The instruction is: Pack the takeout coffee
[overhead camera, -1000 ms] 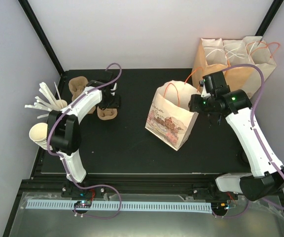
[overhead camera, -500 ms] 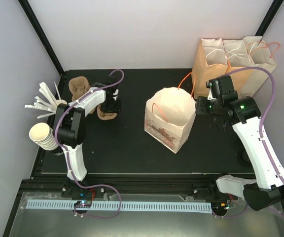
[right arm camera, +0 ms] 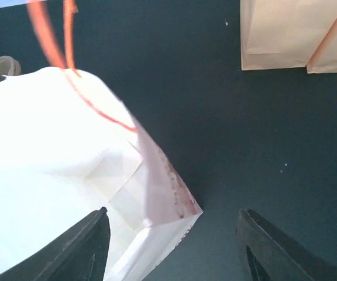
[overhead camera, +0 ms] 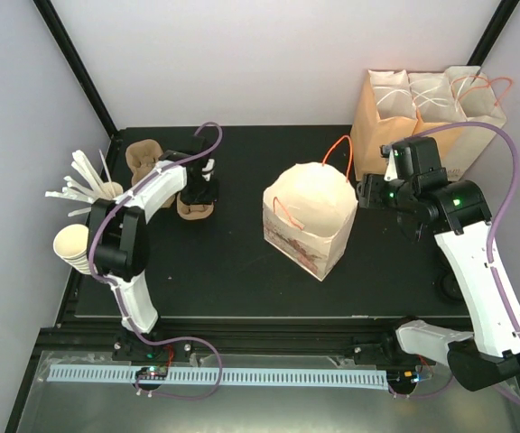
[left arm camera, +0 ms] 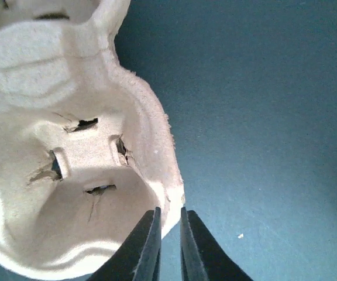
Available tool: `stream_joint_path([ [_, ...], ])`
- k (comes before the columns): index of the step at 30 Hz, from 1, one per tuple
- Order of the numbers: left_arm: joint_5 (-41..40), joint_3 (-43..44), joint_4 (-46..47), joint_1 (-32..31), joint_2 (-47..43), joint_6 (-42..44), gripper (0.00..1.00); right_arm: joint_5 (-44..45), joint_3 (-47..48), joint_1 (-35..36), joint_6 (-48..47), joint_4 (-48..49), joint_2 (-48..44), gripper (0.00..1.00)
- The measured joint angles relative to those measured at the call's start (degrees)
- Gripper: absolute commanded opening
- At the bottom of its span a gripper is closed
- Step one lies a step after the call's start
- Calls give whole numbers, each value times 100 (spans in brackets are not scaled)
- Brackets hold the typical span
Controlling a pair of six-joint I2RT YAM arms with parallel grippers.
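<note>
An open paper bag (overhead camera: 305, 221) with a printed picture and orange handles stands near the middle of the black surface (overhead camera: 233, 280). At 9 o'clock from it lies a brown cardboard cup tray (left arm camera: 69, 175). The left pincer (left arm camera: 169, 213) is at the edge of this tray. Its two fingers are almost together, with the thin rim of the tray pressed between the tips. The hollow of the tray beside them holds nothing. A second hollow (overhead camera: 143, 155) of the same tray lies at 10 o'clock from the first one, well apart from the bag.

The right pincer (right arm camera: 171, 213) is just beside the bag at 3 o'clock. Its fingers are wide apart and hold nothing. In the wrist view a corner of the bag shows between them.

A row of plain paper bags (overhead camera: 427, 108) stands at 1 o'clock from the open bag, in the far right corner. At the left edge there is a stack of white paper cups (overhead camera: 72, 248), and at 12 o'clock from the stack a bunch of white sticks (overhead camera: 81, 188).

I cannot find the takeout coffee with certainty. A dark round shape (overhead camera: 447, 285) lies at 4 o'clock from the open bag, beside the right arm, but black on black it is too unclear to say what it is
</note>
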Motion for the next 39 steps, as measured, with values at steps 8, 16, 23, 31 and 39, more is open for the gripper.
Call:
stream_joint_path([
  [8,122,-57,4,0,-293,96,46,-131,0,0,-24,0,-13,63],
  [16,170,-35,-17,0,7,138,41,-177,0,0,-42,0,-55,63],
  [23,109,66,-114,0,463,267,12,-175,-2,0,-42,4,-127,63],
  [31,-33,284,-363,0,367,286,4,-179,-2,0,-42,9,-136,63],
  [39,138,33,-492,-13,-240,354,6,-769,-11,72,-164,33,-131,69],
])
